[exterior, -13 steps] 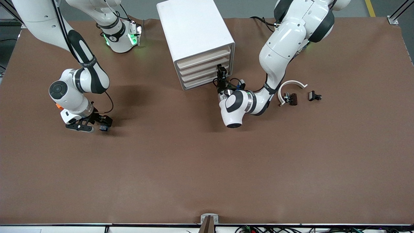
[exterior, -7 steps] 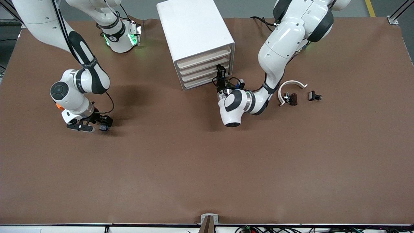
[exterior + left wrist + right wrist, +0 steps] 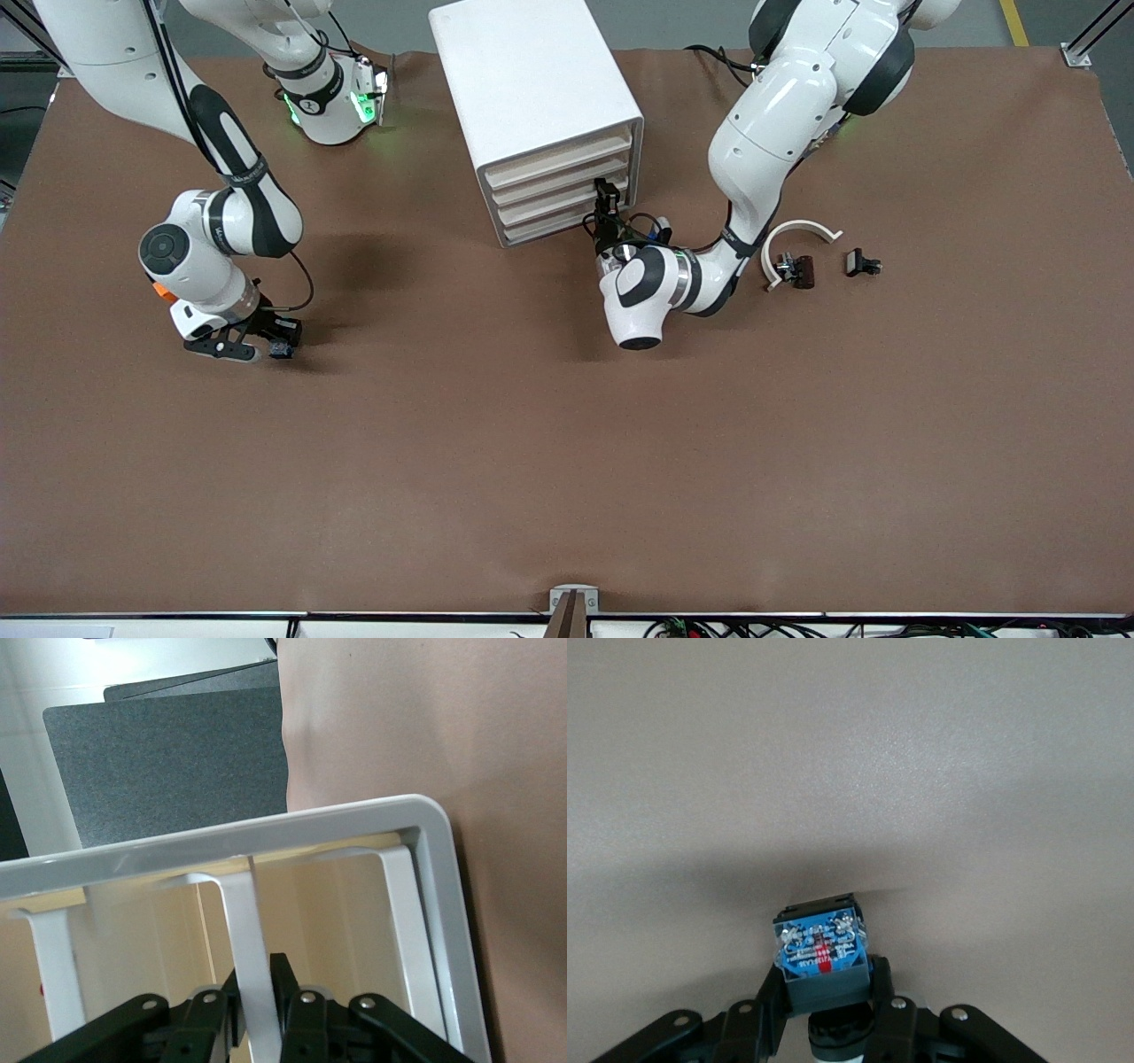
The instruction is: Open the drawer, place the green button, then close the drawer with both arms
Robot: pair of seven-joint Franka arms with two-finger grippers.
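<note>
The white cabinet (image 3: 532,80) stands at the robots' edge of the table with its four drawers all pushed in. My left gripper (image 3: 605,197) is at their fronts, toward the left arm's end, and is shut on the white front edge of the drawer (image 3: 244,930) third from the top; in the left wrist view that gripper (image 3: 257,992) pinches the strip from both sides. The button (image 3: 282,349) is at the table toward the right arm's end, with my right gripper (image 3: 270,347) shut on it. In the right wrist view the button (image 3: 821,948) shows its blue base between the closed jaws of the gripper (image 3: 824,988); its green cap is hidden.
An orange cube (image 3: 160,290) peeks out beside the right arm's wrist. Toward the left arm's end lie a white arc (image 3: 797,232), a dark brown part (image 3: 800,270) and a small black part (image 3: 861,263).
My right gripper has closed on the button. My left gripper has finished closing on the drawer's front edge. The drawer has not moved.
</note>
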